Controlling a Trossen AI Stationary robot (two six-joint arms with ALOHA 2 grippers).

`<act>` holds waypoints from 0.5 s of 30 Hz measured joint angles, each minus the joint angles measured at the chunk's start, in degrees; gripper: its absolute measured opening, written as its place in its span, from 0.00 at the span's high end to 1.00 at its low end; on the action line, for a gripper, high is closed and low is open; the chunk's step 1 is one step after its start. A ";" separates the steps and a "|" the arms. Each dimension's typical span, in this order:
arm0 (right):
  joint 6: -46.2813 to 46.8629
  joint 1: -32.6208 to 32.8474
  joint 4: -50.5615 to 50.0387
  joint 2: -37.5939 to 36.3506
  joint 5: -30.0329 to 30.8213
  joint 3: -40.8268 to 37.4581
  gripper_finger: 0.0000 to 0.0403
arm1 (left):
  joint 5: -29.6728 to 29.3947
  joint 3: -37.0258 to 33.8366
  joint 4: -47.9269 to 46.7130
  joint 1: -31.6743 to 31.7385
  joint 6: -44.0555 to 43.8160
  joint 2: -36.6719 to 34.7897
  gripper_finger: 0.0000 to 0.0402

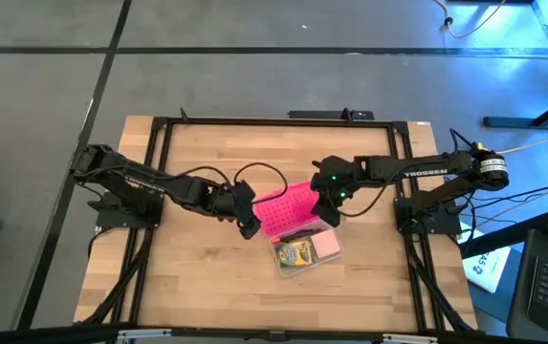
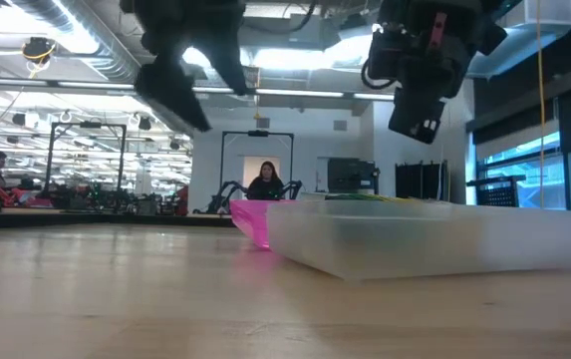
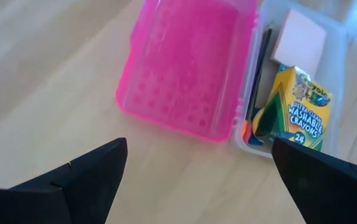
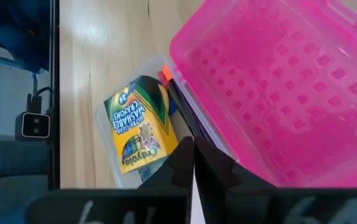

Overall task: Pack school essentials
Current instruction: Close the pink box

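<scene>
Closed right hand (image 1: 332, 218) hovers beside crayon box (image 1: 295, 253), seemingly not touching.

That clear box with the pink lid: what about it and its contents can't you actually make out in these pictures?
- Scissors, eraser, pencils: not identifiable; in the wrist views the crayon box covers much of the case.
- Pen: only a dark strip shows along the pink lid.
- Sticky-note pad: mostly hidden by the gripper in the right wrist view.
- Low view: the frosted case wall blurs all contents.
- High view: crayon box lettering too small to read.
</scene>
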 joint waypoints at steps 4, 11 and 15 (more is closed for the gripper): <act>-1.01 -0.38 -0.21 0.00 -0.03 0.00 0.97 | 1.56 -1.26 -0.12 0.04 -8.13 0.00 0.02; -1.26 -4.30 -1.73 0.00 -0.01 0.00 0.99 | 1.27 -1.34 0.11 -0.63 -10.94 0.00 0.02; -0.98 -7.85 -2.48 0.00 0.40 0.00 0.99 | 1.22 -1.34 -0.06 -0.52 -12.05 0.00 0.02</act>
